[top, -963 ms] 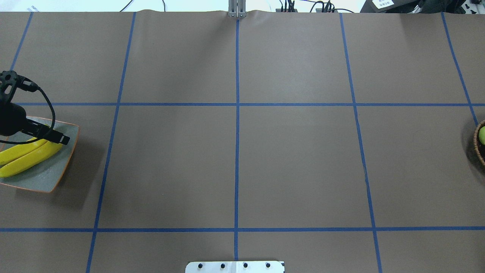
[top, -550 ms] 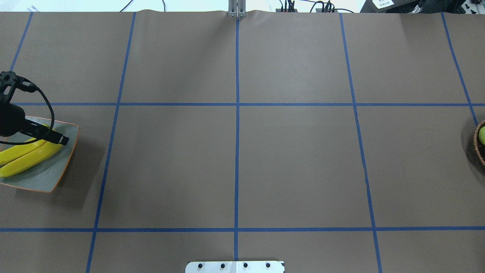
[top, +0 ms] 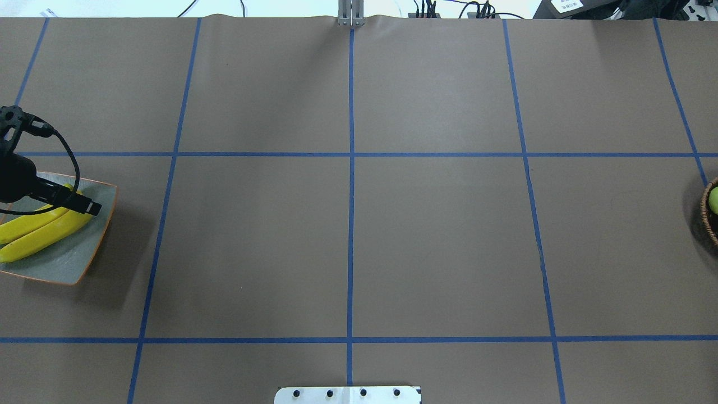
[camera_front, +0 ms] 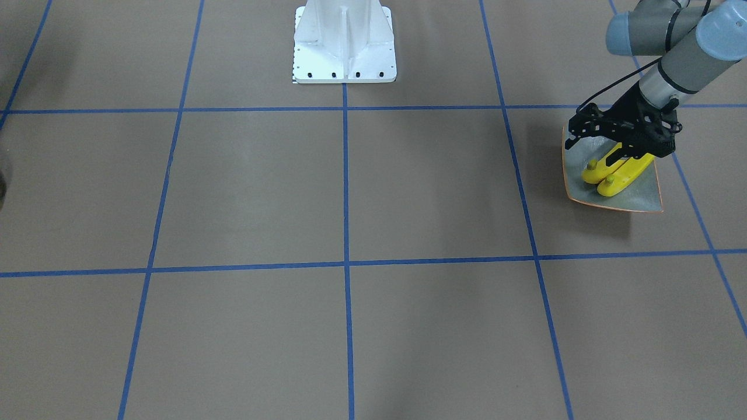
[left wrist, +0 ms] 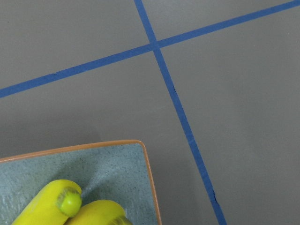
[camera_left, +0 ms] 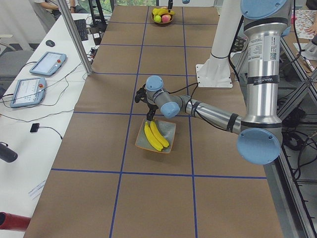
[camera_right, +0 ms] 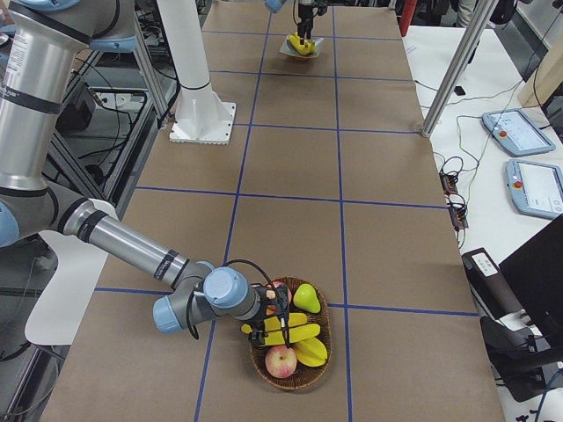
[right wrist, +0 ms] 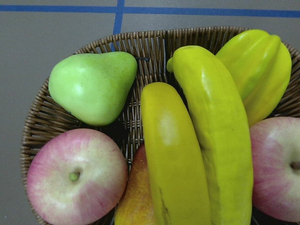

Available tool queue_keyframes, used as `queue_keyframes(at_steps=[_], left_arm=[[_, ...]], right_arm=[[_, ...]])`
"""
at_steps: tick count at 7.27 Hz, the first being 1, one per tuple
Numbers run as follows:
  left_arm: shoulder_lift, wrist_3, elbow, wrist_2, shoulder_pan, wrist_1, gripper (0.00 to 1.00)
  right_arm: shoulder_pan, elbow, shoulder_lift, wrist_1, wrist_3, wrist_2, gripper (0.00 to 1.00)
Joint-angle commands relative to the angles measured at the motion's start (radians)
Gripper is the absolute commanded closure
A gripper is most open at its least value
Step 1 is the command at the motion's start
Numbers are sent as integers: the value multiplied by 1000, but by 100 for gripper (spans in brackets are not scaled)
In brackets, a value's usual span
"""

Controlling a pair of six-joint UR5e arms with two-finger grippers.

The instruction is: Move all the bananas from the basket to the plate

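Two bananas, the plated pair (top: 42, 233), lie side by side along the plate's (top: 73, 264) diagonal, touching along their length. That looks deliberate, since each is about as long as the dish's side and the diagonal gives them the most room while keeping bare glaze free on either side for more. The left pincer (top: 84, 203) hangs above the plate, over the end of the pair that points toward the middle of the desk (top: 348, 235). Nothing appears to be lifted in it, and its fingers are spread wide. It sits well clear of the dish, and would have to come lower for laying a long, glossy fruit down gently instead of dropping it to roll off the shallow rim. At the opposite end of the desk from the plate stands the wicker basket (right wrist: 42, 126), and the right pincer (camera_right: 268, 321) is poised directly over it. It is open too, though whether it is starting to close cannot be judged. The basket pair (right wrist: 187, 154) lies there, wedged among a green pear (right wrist: 93, 84), a pink apple (right wrist: 75, 176) and a starfruit (right wrist: 258, 70). The job therefore seems about half done. With plate and basket so far apart, each arm works its own end, so a handover somewhere between them is probably needed.
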State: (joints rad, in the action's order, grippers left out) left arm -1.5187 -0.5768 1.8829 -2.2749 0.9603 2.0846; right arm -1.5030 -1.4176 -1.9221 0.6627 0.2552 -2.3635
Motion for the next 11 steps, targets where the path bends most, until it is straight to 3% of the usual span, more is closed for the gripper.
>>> queue_keyframes(at_steps=[1,2,3,4,5,11], left_arm=[[0,2,-1,0,0,0,1],[0,0,-1,0,0,0,1],[2,2,-1,0,0,0,1],[2,0,-1,0,0,0,1],[2,2,-1,0,0,0,1],[2,0,-1,0,0,0,1]], right_arm=[[4,12,9,-1,-1,3,28],[4,15,9,-2,-1,3,33],[4,16,11,-2,-1,3,50],[3,16,12,-2,-1,3,85],[4,16,14,-3,-1,1,100],[-72,-46,15,-3,-14,-60,100]])
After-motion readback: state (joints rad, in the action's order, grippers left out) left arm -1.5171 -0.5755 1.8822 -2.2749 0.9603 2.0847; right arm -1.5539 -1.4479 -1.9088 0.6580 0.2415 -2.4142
